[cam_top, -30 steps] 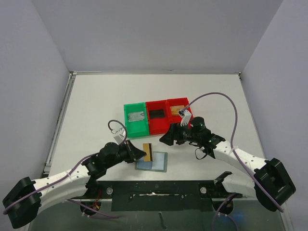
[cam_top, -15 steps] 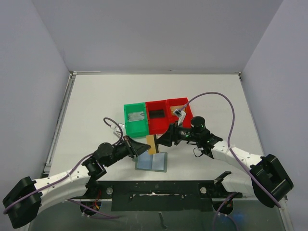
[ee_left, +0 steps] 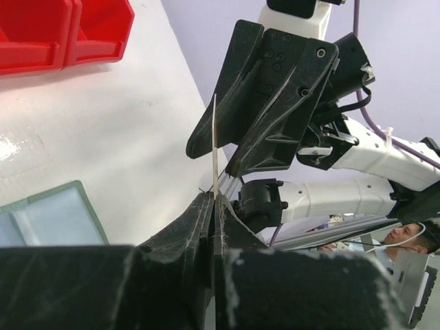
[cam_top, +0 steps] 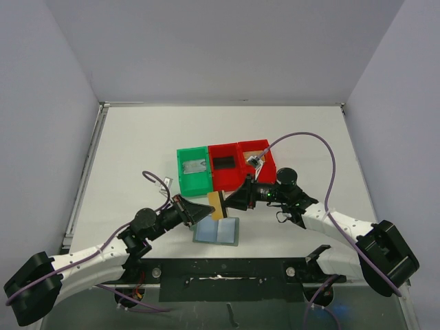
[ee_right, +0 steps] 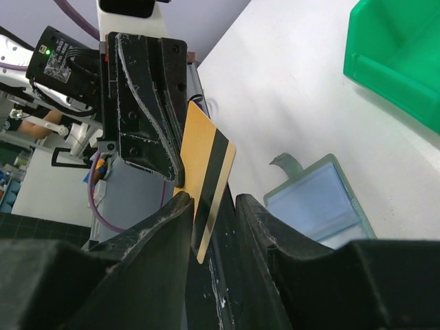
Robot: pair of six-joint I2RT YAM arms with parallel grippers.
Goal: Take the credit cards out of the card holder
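My left gripper [cam_top: 207, 210] is shut on one edge of a gold credit card with a dark stripe [cam_top: 217, 205] and holds it upright above the table, just beyond the card holder [cam_top: 217, 231]. The holder is a flat grey-blue sleeve lying near the front edge. My right gripper [cam_top: 231, 201] is open, with its jaws on either side of the card's other end. In the right wrist view the card [ee_right: 208, 175] stands between my open fingers [ee_right: 256, 213], with the holder [ee_right: 320, 199] behind. In the left wrist view the card [ee_left: 214, 144] shows edge-on.
Three open bins stand in a row behind the grippers. The green bin [cam_top: 193, 180] holds a silver-grey card [cam_top: 196, 166]. The middle red bin [cam_top: 225, 180] holds a black card [cam_top: 224, 163]. The right red bin [cam_top: 265, 148] holds a gold card [cam_top: 251, 154].
My left gripper has lifted the gold card off the holder and turned it upright. My right gripper has moved left and now straddles the card.
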